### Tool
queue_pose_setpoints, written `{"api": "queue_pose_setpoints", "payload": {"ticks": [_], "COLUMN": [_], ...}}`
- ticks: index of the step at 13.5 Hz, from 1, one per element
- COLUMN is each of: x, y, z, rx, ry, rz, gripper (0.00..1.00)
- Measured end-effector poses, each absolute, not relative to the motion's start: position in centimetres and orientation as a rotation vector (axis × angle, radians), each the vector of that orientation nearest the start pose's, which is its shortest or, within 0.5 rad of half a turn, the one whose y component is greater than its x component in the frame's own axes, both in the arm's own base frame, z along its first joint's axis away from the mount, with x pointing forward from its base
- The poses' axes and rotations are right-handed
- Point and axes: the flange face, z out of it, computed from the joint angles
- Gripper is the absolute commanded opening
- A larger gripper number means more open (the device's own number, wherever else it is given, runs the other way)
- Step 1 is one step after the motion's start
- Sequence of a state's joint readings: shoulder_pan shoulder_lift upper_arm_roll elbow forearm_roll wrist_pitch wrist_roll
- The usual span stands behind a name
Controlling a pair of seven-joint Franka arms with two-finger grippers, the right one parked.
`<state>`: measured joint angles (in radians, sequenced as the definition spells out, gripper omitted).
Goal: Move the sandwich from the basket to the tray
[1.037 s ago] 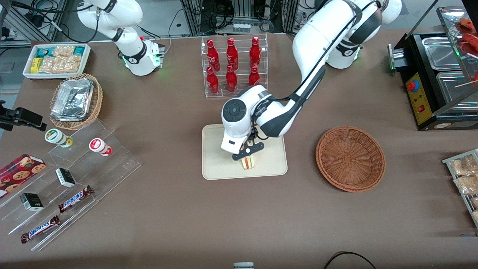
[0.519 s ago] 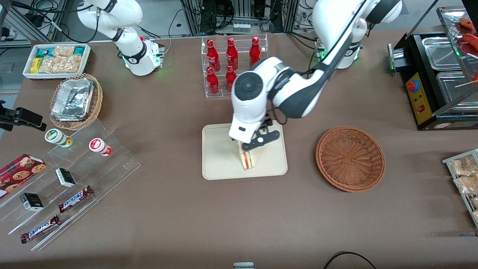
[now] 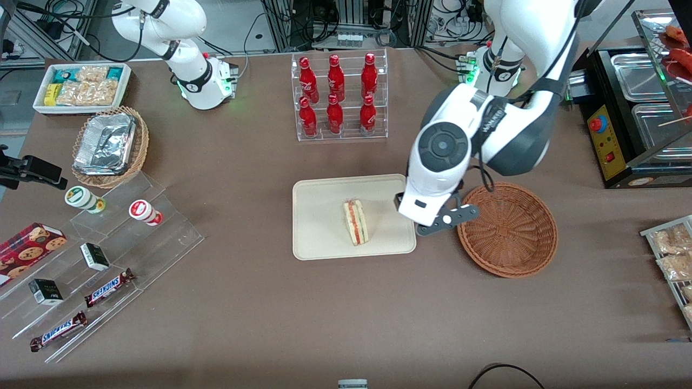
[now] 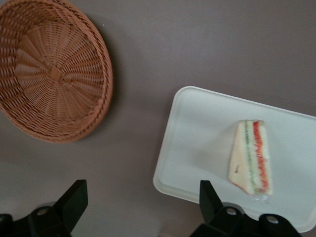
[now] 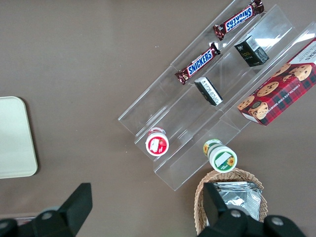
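Note:
The sandwich [image 3: 356, 222], a white bread wedge with red and green filling, lies on the cream-beige tray [image 3: 319, 237] and also shows in the left wrist view [image 4: 250, 157] on the tray [image 4: 197, 143]. The reddish-brown wicker basket [image 3: 507, 229] holds nothing and also shows in the left wrist view [image 4: 52, 74]. My left gripper [image 3: 438, 219] hangs open and holds nothing, raised above the table between the tray's edge and the basket. In the left wrist view its fingers [image 4: 74, 200] stand wide apart over bare table.
A clear rack of red bottles [image 3: 338, 97] stands farther from the front camera than the tray. A tan basket with foil [image 3: 110, 146], a white snack bin [image 3: 81, 86] and clear steps with candy bars [image 3: 108, 286] lie toward the parked arm's end. A black warmer [image 3: 632, 113] stands toward the working arm's end.
The gripper let go of the sandwich on the tray, rose and swung away toward the basket. The sandwich stays on the tray.

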<state>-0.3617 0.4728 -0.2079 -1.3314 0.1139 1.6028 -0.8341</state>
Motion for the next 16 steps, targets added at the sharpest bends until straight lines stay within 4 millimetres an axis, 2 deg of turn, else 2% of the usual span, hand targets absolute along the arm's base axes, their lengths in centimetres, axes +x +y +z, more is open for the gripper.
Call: {"api": "queue_pose_setpoints", "payload": {"ticks": [2,4,8,10,12,14,16], "x": [59.6,59.4,56.2,54.4,53.5,53.1,52.7], "y": [-28.0,-23.0,-13.9,-10.8,-7.9,-4.9,-3.4], "z": [46.4,48.3,53.7,56.3,57.7,58.6,59.5], "rx": [-2.982,-2.998,-3.054,-3.055,-3.069,-3.099,-3.108], "ry": [-0.309,-0.211,0.064,0.206,0.305,0.335,0.319], "rz": [0.220,0.229,0.290,0.324,0.352,0.360,0.353], "gripper": [1.00,1.00,1.00,1.00,1.00,1.00,1.00]}}
